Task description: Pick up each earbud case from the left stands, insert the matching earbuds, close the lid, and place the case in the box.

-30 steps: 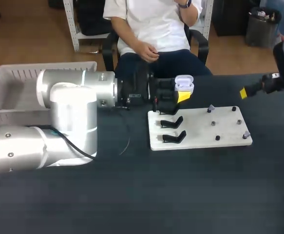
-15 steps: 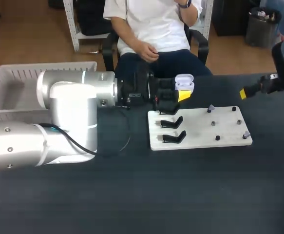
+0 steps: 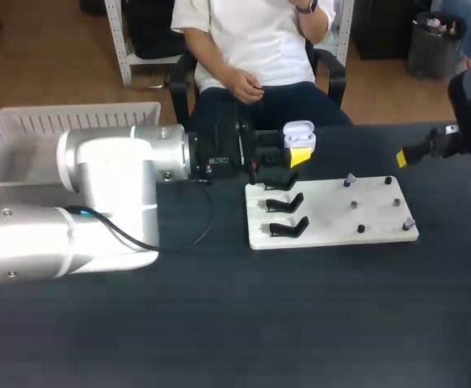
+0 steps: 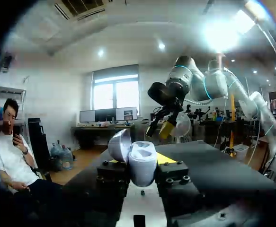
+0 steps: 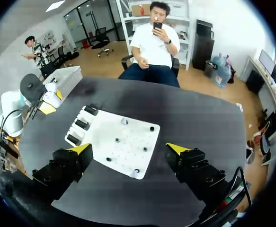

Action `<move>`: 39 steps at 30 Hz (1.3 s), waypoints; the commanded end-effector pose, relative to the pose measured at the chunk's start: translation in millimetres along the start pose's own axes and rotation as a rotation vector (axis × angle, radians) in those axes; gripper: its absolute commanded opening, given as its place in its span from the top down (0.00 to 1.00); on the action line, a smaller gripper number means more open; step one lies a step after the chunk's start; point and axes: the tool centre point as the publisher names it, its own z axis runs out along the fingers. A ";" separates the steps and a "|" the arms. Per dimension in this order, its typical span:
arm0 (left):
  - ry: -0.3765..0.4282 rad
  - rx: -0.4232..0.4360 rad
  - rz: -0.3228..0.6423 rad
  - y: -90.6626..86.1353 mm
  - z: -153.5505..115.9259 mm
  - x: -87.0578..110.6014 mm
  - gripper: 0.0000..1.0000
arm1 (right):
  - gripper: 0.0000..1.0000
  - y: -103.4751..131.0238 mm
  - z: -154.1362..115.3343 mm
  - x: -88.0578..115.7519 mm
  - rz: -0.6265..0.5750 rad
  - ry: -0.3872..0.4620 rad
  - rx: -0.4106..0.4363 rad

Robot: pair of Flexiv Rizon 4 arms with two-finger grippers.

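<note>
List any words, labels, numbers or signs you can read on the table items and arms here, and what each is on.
No text can be read anywhere.
On the earbud case: none showing.
On the white board: none showing.
On the left arm's wrist: a small pale mark, too small to read.

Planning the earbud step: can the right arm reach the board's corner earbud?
Probably yes: right gripper hangs open near the board, nothing covers the earbud, and the left gripper is clear of the board, holding the open case up.
</note>
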 end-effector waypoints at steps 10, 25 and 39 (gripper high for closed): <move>-0.019 -0.009 0.008 -6.7 0.1 -1.0 1.00 | 0.00 7.1 5.9 29.2 -0.098 0.153 0.317; -0.019 -0.009 0.008 -6.7 0.1 -1.0 1.00 | 0.00 10.7 16.1 71.6 -0.141 0.306 0.496; -0.019 -0.009 0.008 -6.7 0.1 -1.0 1.00 | 0.00 6.1 41.8 93.9 -0.244 0.362 0.476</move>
